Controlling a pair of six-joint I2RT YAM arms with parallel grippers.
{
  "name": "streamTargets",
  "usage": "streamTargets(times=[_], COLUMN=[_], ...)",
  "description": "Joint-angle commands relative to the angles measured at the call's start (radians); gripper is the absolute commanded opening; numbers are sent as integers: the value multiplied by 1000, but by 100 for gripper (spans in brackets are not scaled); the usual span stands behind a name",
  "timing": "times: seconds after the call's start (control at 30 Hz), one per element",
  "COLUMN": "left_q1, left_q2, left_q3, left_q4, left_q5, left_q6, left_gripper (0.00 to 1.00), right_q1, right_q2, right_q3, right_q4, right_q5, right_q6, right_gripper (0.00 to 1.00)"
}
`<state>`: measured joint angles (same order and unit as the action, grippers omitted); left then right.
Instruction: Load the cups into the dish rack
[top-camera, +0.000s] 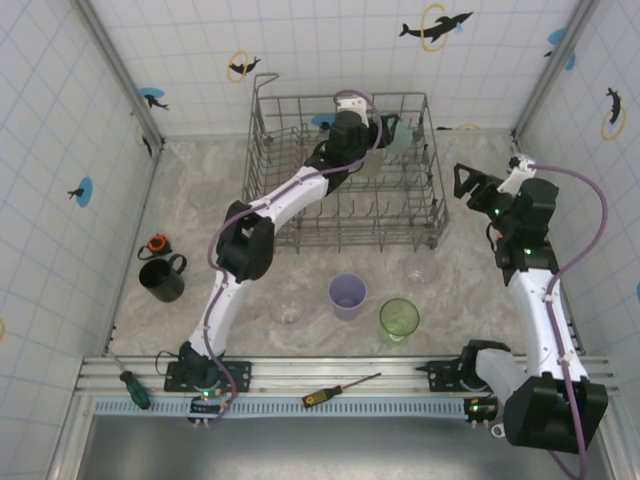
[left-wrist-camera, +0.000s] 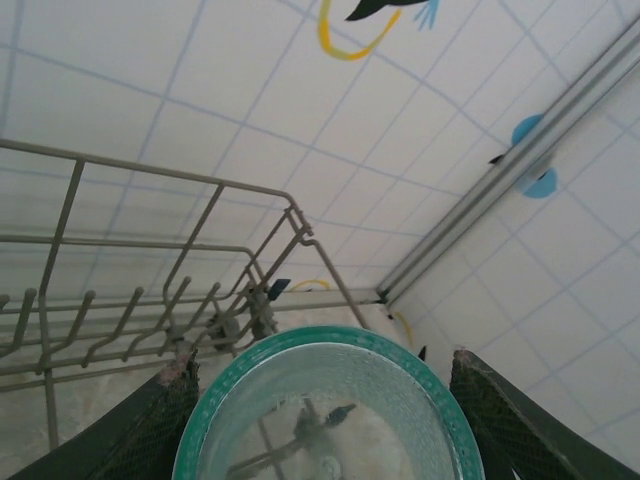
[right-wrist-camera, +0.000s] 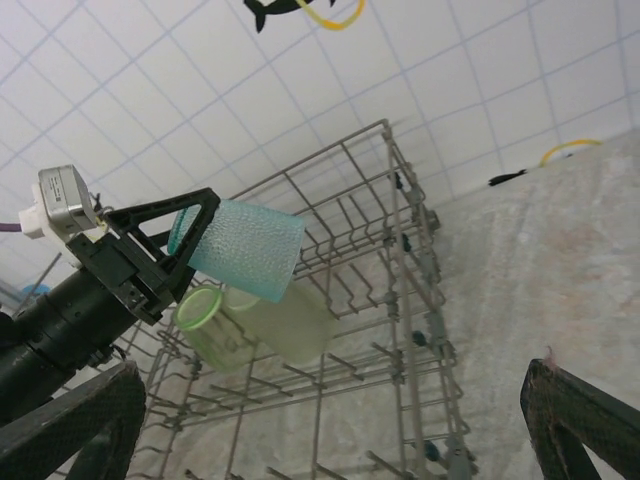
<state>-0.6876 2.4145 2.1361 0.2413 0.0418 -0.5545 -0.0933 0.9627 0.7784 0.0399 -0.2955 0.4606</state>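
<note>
Teal cup (top-camera: 400, 135) — over dish rack (top-camera: 395, 215)

The left arm (top-camera: 228, 300) and right arm (top-camera: 540, 310) are white tubes with chunky black joints, a lilac cable (top-camera: 604, 222) looping along each, small green lights glowing; the left gripper (left-wrist-camera: 320, 362) is dark, triangular-fingered.

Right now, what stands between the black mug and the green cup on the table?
In the top view, the left arm crosses overhead, then a clear cup and the lavender cup stand there.
</note>
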Motion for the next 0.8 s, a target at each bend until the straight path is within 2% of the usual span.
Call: streamTargets(times=[0.0,0.4,0.77], left_q1=[-23,-50,-55], left_q2=[41,107,178], left_q3=[56,85,116], left_q4=[74,162,138], left_q5=[-38,-70,-152], left_q6=[94,121,210], left_gripper=[0,0,0], right_q1=[-16,-32,-34], right_q2=[-23,-28,-44], right_q3=[-44,-119,-131], right_q4=[-4,30,64], right_q5=[18,-8,-16], right_q6=[-28,-12,-8], right_gripper=[100,100,100])
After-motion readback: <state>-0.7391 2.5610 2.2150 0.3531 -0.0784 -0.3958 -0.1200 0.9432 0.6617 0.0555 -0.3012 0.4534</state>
